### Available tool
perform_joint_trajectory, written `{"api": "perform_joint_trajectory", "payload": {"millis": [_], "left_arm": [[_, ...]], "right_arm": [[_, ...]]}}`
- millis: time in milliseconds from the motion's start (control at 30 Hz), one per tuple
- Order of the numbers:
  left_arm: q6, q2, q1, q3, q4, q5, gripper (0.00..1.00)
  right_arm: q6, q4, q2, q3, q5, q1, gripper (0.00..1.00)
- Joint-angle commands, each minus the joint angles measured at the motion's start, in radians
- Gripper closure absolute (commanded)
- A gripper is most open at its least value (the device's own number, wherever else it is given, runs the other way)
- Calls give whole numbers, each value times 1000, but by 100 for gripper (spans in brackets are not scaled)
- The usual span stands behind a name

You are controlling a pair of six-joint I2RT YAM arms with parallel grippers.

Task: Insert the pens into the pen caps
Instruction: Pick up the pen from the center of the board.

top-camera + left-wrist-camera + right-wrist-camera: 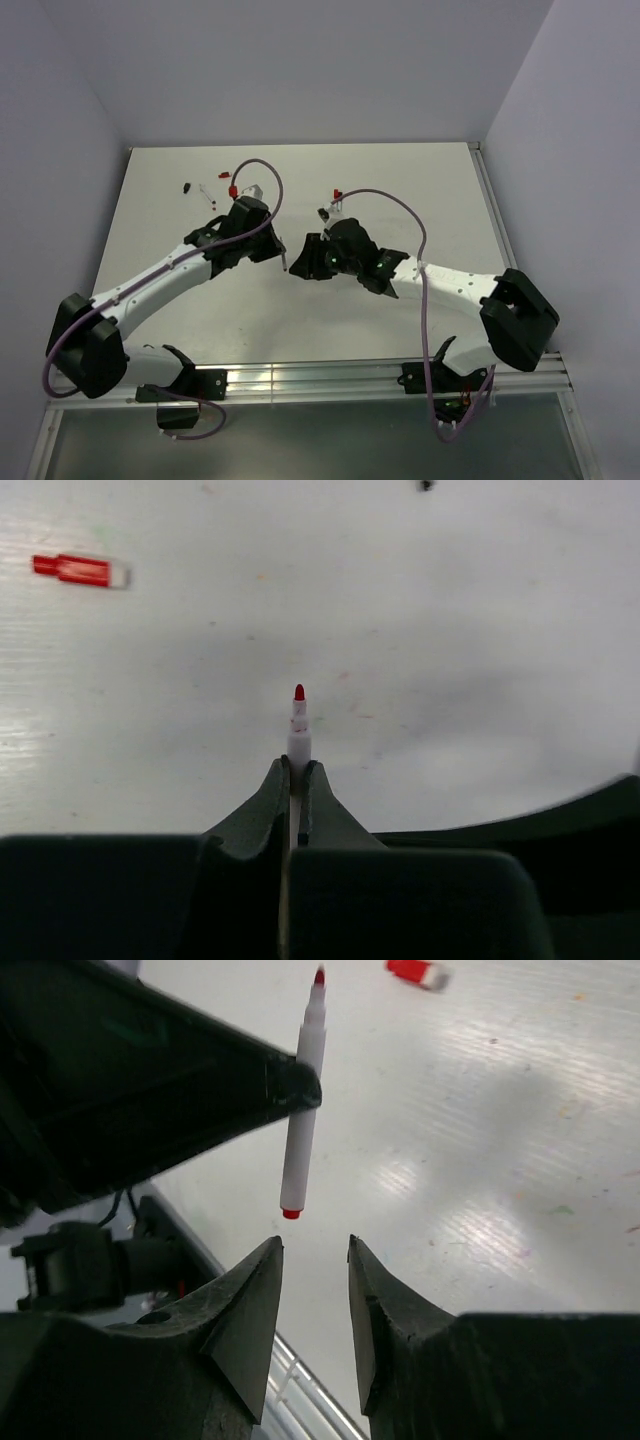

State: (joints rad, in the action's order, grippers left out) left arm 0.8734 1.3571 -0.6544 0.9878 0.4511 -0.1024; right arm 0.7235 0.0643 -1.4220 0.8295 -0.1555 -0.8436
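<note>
The left jaws are pinched tight on a white pen [298, 735], its red tip poking out past them, held up off the desk [480, 630]. The right jaws stand apart with nothing between them, close to the pen's other end but not touching it. A red cap [82, 570] lies on the desk, well away from the pen.

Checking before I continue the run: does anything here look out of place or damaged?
Nothing damaged or spilled. The left gripper clamps an uncapped pen, but the right gripper is open and empty; a red cap lies on the table.
</note>
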Motion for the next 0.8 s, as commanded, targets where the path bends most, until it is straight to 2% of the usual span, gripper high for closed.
{"api": "perform_joint_trajectory", "payload": {"millis": [0, 233, 433, 767], "left_arm": [[61, -70, -1, -29, -89, 82, 100], [98, -125, 1, -72, -186, 159, 100], [116, -177, -1, -103, -245, 193, 100], [102, -205, -1, -95, -195, 139, 100]], "right_arm": [[-1, 184, 69, -52, -122, 3, 59], [13, 239, 147, -87, -128, 3, 54], [31, 232, 133, -82, -121, 1, 53], [33, 178, 163, -86, -72, 3, 53]]}}
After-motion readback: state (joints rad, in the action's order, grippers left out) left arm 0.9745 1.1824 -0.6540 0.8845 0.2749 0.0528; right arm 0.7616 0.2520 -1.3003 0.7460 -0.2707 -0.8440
